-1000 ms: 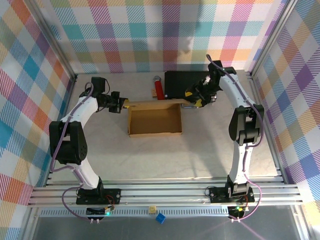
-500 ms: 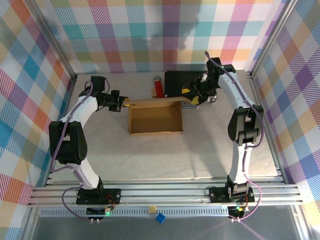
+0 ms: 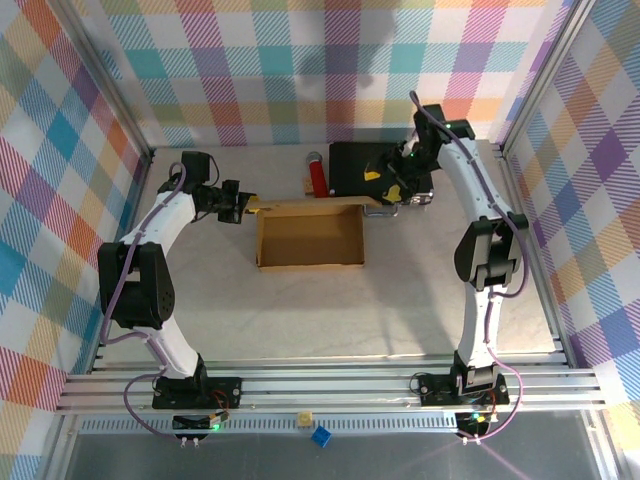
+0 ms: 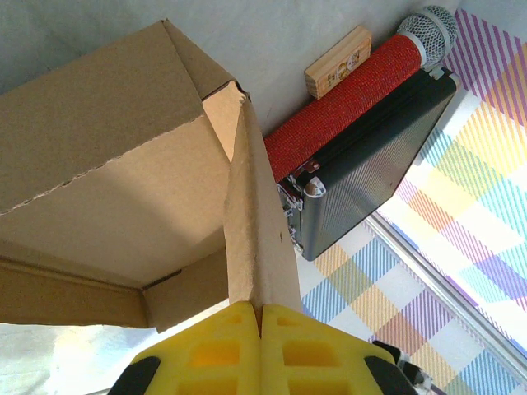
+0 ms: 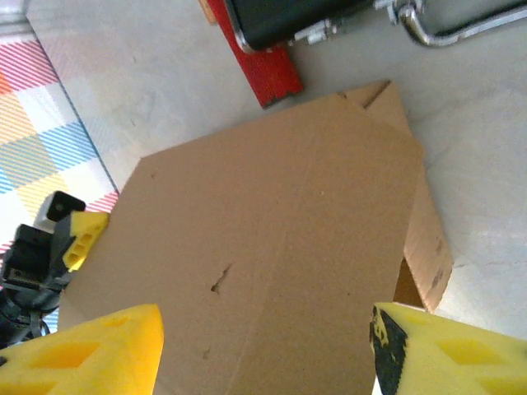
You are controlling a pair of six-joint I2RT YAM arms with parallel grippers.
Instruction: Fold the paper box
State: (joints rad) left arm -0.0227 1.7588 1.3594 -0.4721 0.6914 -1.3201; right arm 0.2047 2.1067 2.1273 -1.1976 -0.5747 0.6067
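Observation:
The paper box (image 3: 310, 238) is a brown cardboard tray lying open at mid-table, its long back flap standing up along the far side. My left gripper (image 3: 243, 207) is at the box's back left corner. In the left wrist view its yellow fingers (image 4: 214, 354) are pressed together on the edge of a thin cardboard flap (image 4: 259, 230). My right gripper (image 3: 383, 190) hovers at the back right corner, beside the black case. It is open: its two yellow fingertips (image 5: 90, 354) stand far apart, with a broad cardboard panel (image 5: 263, 239) lying beyond them.
A black hard case (image 3: 355, 165) with a metal handle (image 5: 445, 25) lies behind the box. A red microphone (image 3: 317, 175) and a small wooden block (image 3: 308, 187) lie against it. Two small blocks, yellow (image 3: 303, 418) and blue (image 3: 321, 436), sit past the front rail.
My right gripper has drawn back toward the black case and spread a little wider. The left gripper and the box have stayed put.

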